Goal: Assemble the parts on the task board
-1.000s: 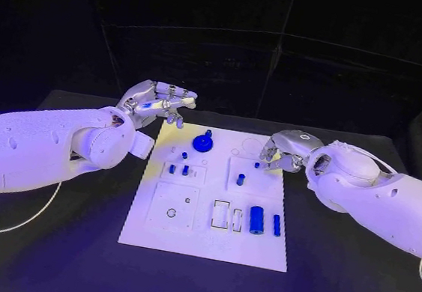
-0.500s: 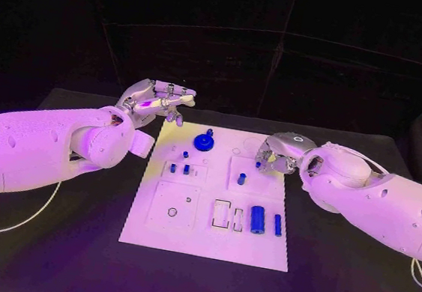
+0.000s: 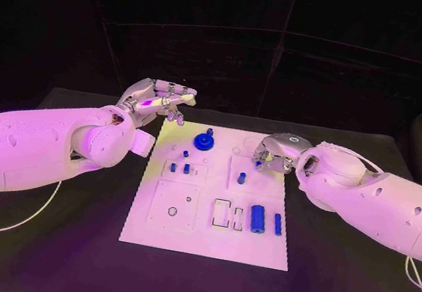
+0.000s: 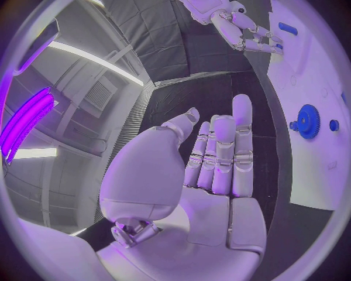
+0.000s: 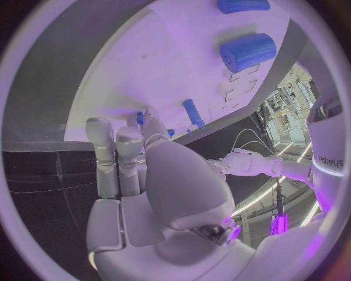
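- Head view: the task board (image 3: 210,222) lies flat on the black counter (image 3: 340,289), between the two arms.
- The left hand (image 3: 156,103) hangs above the counter just off the board's far left corner, holding nothing; the left wrist view shows its fingers (image 4: 223,152) straight and side by side, the thumb apart.
- A blue gear (image 3: 203,142) stands on the board just beside the left hand, toward the right hand.
- The right hand (image 3: 278,151) is down over the board's far right part, fingers bent toward a small blue peg (image 3: 257,164); I cannot tell whether it pinches the peg.
- Nearer the robot than the right hand, a blue cylinder (image 3: 257,219) and a thinner blue pin (image 3: 277,225) lie on the board.
- In the right wrist view, the lettering "sharpa" (image 5: 330,161) reads on the robot's white body.
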